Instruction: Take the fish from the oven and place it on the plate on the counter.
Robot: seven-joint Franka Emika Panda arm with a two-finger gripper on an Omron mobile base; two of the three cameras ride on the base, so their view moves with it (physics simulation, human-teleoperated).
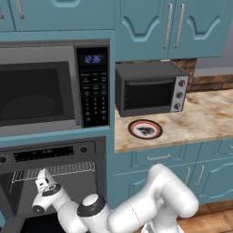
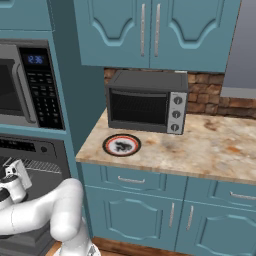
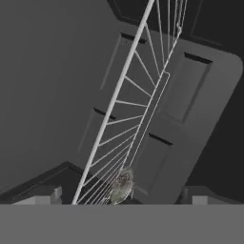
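From the left base view, the oven [image 1: 54, 168] stands open below the keypad microwave [image 1: 54, 86], its wire rack [image 1: 59, 171] showing in the cavity. The white arm bends in from the lower right and its gripper [image 1: 42, 178] reaches into the oven mouth, just under the rack's front edge. To the right, the plate [image 1: 145, 129] lies on the marbled counter [image 1: 205, 118], just in front of the small black toaster oven [image 1: 150, 88] and apart from it.

From the right base view, the gripper [image 2: 11, 172] sits at the far left edge inside the oven [image 2: 35, 165], well apart from the plate [image 2: 121, 145] on the counter [image 2: 200, 145]; the toaster oven [image 2: 147, 107] stands behind the plate.

In the hand view, the rack [image 3: 138, 105] runs slantwise up through the dark oven interior. The fish [image 3: 121, 186], a small mottled grey shape, lies on the rack low in this view. The fingers stand wide apart with nothing between them.
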